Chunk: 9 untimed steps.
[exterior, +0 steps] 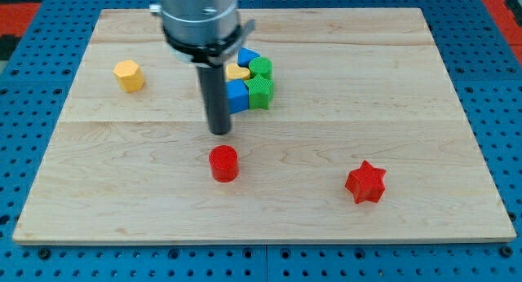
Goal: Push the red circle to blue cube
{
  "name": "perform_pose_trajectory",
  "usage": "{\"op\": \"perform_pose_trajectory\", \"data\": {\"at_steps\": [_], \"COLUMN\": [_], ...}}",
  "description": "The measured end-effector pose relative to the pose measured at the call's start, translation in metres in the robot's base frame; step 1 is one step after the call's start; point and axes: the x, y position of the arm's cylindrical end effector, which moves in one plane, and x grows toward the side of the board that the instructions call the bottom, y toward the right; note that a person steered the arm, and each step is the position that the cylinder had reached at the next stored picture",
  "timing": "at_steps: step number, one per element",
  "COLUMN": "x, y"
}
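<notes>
Now: red circle [223, 163] sits alone on the wooden board [391, 86], just below my tip [219, 133].

Measured from the red circle: my tip hangs a little toward the view's top of it, a narrow strip of bare wood between them, so the rod touches nothing and, having no jaws, holds nothing. Further toward the view's top, partly behind the rod, is the blue cube [236, 96], packed in a tight cluster with a green block [260, 93], a second green block [261, 68], a yellow block [237, 72] and another blue block [247, 56]. A yellow hexagon [129, 75] lies well apart toward the top left of the circle. A red star [364, 182] lies well apart to its right, slightly lower.
</notes>
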Motion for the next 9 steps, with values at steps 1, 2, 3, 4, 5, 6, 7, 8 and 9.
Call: {"op": "perform_pose_trajectory", "data": {"at_steps": [1, 2, 3, 4, 5, 6, 7, 8, 9], "x": [0.024, 0.069, 0.079, 0.069, 0.061, 0.055, 0.036, 0.018, 0.008], "y": [0.031, 0.037, 0.000, -0.046, -0.061, -0.069, -0.070, -0.070, -0.076]}}
